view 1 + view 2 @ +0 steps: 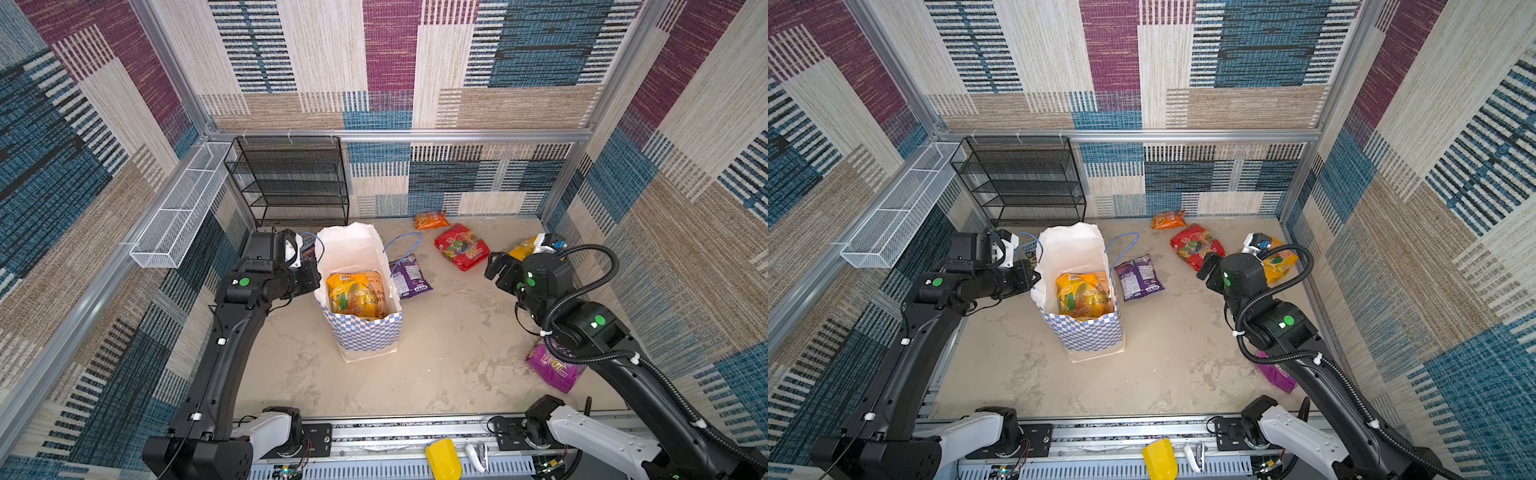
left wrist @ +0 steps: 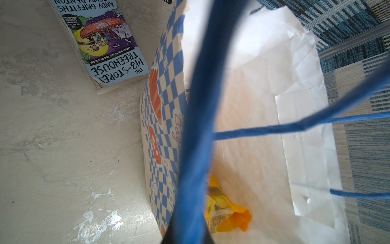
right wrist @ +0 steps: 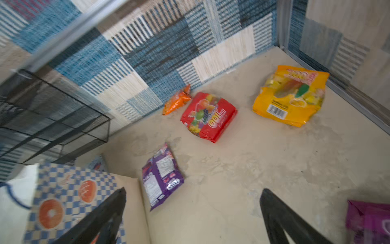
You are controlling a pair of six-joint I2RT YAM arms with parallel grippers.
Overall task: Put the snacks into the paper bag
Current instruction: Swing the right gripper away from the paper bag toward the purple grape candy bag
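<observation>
While the left hand point(image 1: 312, 272) is clenched on what looks like the near cord handle point(image 2: 196, 126) of the paper bag point(image 1: 361, 336), holding its mouth open, the right hand point(image 3: 194, 192) hangs released, fingers point(image 3: 105, 217) spread wide, above bare worktop point(image 1: 449, 332) to the bag's right. The bag stands upright mid-worktop with a yellow packet and a peach-orange one point(image 1: 355, 293) inside. Five snacks lie outside: a purple packet point(image 1: 409, 277) just beside the bag, a red packet point(image 1: 462, 247) and a small orange packet point(image 1: 432, 219) farther back, a yellow packet point(image 3: 289, 95) by the right wall, a magenta packet point(image 1: 550, 368) under the right arm point(image 1: 623, 357).

Fetching the next packet seems the step in hand. The purple one is nearest: come down over its middle, pinch the crinkly plastic firmly, lift above the rim, and avoid the far cord handle point(image 1: 405, 245) drooping toward it.

Only the left wrist view shows a cartoon-covered book point(image 2: 101, 42) lying beside the bag; the top views nearly hide it behind the left hand. The right wrist view, though blurred, shows the yellow packet whole, where the right arm covers part of it from above.
</observation>
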